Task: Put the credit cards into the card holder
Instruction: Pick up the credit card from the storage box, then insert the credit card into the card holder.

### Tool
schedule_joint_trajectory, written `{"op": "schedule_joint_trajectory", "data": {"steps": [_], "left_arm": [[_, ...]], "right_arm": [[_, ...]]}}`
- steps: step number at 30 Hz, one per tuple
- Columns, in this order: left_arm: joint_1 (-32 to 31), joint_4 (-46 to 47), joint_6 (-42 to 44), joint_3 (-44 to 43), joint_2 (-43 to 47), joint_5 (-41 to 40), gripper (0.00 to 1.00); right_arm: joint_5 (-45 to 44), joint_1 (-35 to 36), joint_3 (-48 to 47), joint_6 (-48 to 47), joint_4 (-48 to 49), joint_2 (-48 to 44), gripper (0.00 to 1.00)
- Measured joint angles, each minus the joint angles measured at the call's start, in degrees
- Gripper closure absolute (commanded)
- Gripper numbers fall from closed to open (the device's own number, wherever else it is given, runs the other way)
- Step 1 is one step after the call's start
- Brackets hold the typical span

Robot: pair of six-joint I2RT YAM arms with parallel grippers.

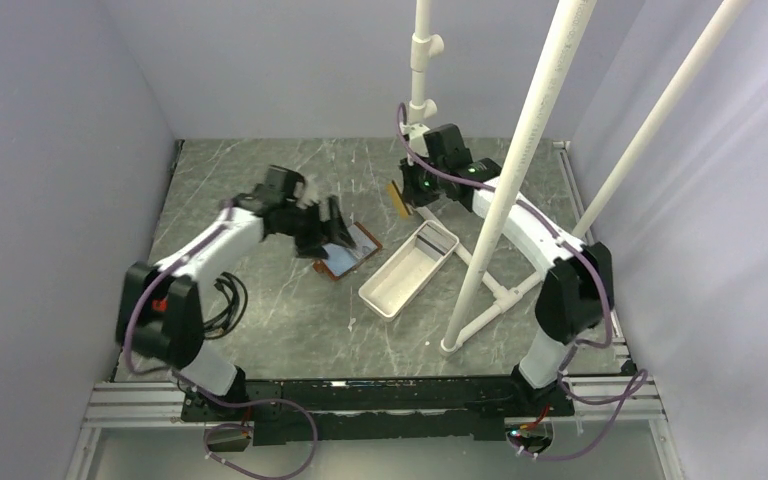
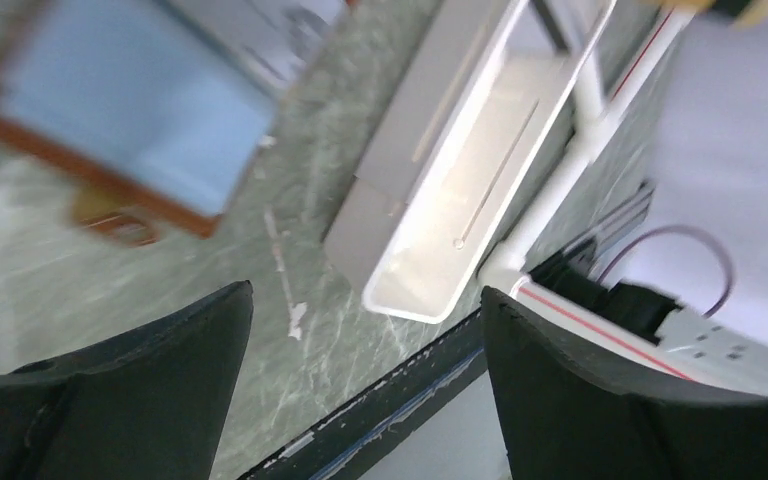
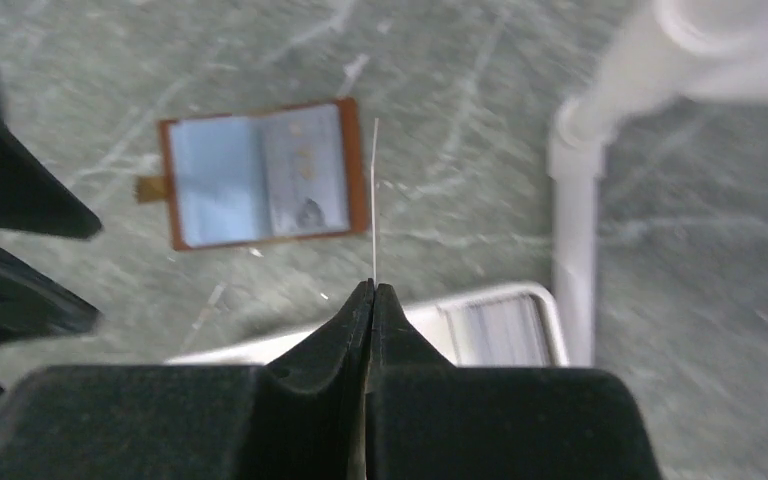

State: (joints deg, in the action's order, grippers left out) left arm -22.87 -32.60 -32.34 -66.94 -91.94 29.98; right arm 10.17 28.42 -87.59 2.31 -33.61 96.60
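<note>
The card holder (image 1: 348,250) lies open on the marble table, brown-edged, showing a blue card (image 3: 218,180) in one half and a grey card (image 3: 305,170) in the other. My left gripper (image 1: 332,225) hovers just above its left side, jaws wide open and empty; in the left wrist view the gripper (image 2: 365,295) frames the white tray's end and bare table, with the card holder (image 2: 130,110) blurred at upper left. My right gripper (image 1: 412,190) hangs above the tray's far end, shut on a tan card (image 1: 397,198). That card (image 3: 375,200) shows edge-on, sticking out of the gripper (image 3: 373,290).
A long white tray (image 1: 410,268) lies diagonally right of the card holder. A white PVC pipe frame (image 1: 490,250) rises from the table beside the tray, close to the right arm. A black cable coil (image 1: 222,300) lies near the left arm's base.
</note>
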Motion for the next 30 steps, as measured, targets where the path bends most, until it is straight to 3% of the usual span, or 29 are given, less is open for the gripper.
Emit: {"op": "schedule_joint_trajectory", "data": {"steps": [3, 7, 17, 30], "left_arm": [[8.3, -1.0, 0.6, 2.1, 6.4, 1.0, 0.1], [14.6, -1.9, 1.9, 2.6, 4.0, 1.7, 0.08], [15.1, 1.6, 0.2, 6.6, -10.4, 2.5, 0.22], [14.5, 5.5, -5.9, 4.9, -12.2, -2.9, 0.22]], "right_arm": [[4.7, 1.0, -3.5, 2.4, 2.4, 5.4, 1.0], [12.2, 2.8, -7.2, 6.0, 5.0, 14.1, 1.0], [26.0, 3.2, -15.0, 8.0, 4.1, 25.7, 1.0], [30.2, 2.8, -16.9, 5.2, 0.7, 33.0, 1.0]]}}
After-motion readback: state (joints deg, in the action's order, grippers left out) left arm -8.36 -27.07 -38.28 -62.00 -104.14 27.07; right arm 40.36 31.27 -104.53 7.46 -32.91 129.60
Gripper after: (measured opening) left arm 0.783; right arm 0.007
